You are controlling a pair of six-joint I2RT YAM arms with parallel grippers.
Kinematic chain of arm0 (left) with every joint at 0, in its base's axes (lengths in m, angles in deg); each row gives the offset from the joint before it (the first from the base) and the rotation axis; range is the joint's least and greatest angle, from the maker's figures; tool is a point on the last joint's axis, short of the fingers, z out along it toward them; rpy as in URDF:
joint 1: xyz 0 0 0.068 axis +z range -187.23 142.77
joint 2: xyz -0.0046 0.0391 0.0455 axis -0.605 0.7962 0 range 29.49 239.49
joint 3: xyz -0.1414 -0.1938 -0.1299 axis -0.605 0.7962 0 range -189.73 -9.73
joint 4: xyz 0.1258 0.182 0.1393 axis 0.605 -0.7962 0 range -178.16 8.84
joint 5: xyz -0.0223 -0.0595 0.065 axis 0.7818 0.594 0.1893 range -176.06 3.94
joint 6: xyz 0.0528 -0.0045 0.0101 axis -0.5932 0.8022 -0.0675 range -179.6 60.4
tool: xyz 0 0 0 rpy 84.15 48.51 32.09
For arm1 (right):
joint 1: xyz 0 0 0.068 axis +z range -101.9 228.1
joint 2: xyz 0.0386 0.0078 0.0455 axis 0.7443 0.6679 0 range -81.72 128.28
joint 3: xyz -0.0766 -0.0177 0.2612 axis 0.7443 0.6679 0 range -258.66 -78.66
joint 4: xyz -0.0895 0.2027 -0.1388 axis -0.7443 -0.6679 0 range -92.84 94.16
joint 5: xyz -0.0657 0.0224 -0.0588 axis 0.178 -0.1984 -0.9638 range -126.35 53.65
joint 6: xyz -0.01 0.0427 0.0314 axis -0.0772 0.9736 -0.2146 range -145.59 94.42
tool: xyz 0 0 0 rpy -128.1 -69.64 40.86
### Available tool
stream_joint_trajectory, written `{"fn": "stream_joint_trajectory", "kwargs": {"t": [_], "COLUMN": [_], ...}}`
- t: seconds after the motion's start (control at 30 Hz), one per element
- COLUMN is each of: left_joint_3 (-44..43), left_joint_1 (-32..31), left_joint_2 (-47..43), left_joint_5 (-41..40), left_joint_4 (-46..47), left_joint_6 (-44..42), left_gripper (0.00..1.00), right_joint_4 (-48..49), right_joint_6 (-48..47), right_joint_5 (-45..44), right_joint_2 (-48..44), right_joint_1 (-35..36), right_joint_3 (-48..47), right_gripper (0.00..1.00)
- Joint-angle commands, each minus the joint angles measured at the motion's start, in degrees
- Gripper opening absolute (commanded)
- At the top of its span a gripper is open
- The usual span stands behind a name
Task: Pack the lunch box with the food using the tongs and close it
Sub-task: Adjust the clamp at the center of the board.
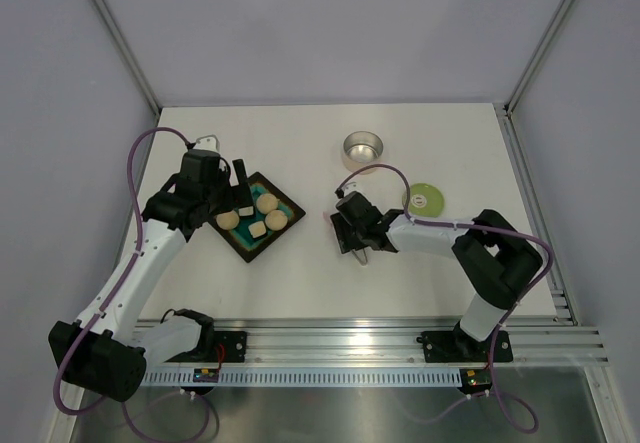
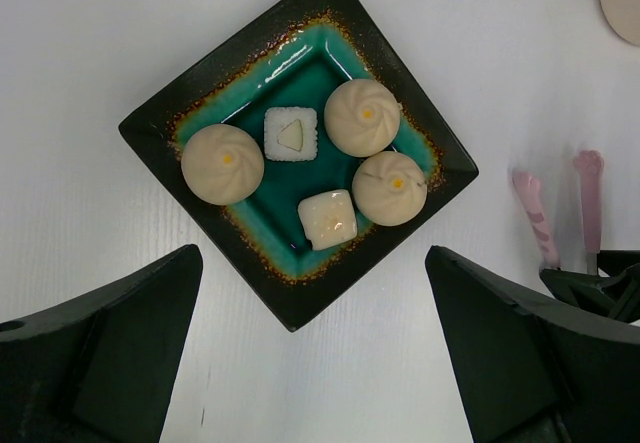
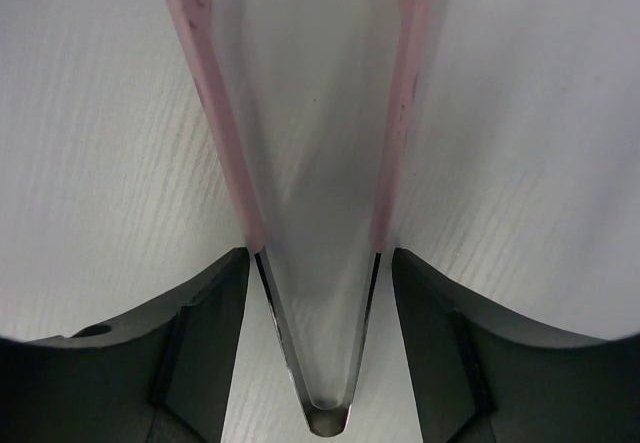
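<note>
While left gripper [image 2: 312, 263] hangs wide over tray [image 2: 165, 123], right gripper [image 3: 320, 258] clasps spread tongs [image 3: 215, 123]

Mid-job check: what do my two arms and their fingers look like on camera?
The left arm and right arm have white links with black joints. A purple cable loops along each. The fingers are black, broad and wedge-shaped.

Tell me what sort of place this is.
Probably a robotics lab test cell: an aluminium rail carrying the arm bases, bare pale walls boxing in a white table, and dumplings staged on a square tray.
</note>
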Motion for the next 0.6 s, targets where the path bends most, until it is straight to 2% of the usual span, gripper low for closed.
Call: {"fn": "stream_joint_trajectory", "kwargs": {"t": [0.0, 0.57], "left_joint_3": [-1.27, -0.48], "left_joint_1": [0.30, 0.21], "left_joint_2": [-1.07, -0.36], "left_joint_5": [-0.17, 0.35], "left_joint_4": [0.76, 1.55], "left_joint_6": [0.82, 0.65], "left_gripper": [0.99, 0.99], "right_joint_4": [0.86, -0.46], "right_joint_6": [2.67, 5.31], "right_joint_5": [-1.48, -5.61], "right_joint_2": [-1.38, -2.00], "right_joint_1": [0.08, 3.51], "right_joint_3": [3.02, 5.05], "right_gripper": [0.67, 0.67]}}
